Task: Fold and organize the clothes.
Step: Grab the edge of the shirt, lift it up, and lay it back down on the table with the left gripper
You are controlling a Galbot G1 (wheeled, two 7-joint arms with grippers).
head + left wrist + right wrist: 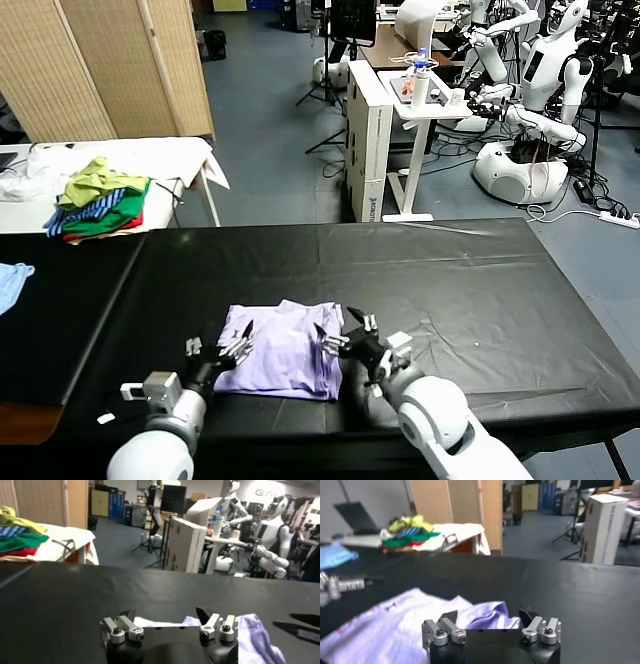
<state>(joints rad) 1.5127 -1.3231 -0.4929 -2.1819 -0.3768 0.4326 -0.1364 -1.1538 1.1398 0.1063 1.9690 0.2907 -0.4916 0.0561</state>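
Note:
The clothes are one light lavender T-shirt (285, 352), lying folded into a rough rectangle near the front edge of the black table (450, 280). My left gripper (228, 345) is open at the shirt's left edge with nothing between its fingers. My right gripper (338, 330) is open at the shirt's right edge, also empty. In the left wrist view the left gripper (166, 614) stands wide over the black top, with the T-shirt (252, 632) just beyond it. In the right wrist view the right gripper (488, 615) is spread above rumpled folds of the T-shirt (395, 625).
A pile of green, yellow, striped and red garments (100, 205) sits on a white table (175, 155) at the back left. A small light blue cloth (12, 280) lies at the far left. Behind the table are a white cabinet (375, 130) and other robots (530, 110).

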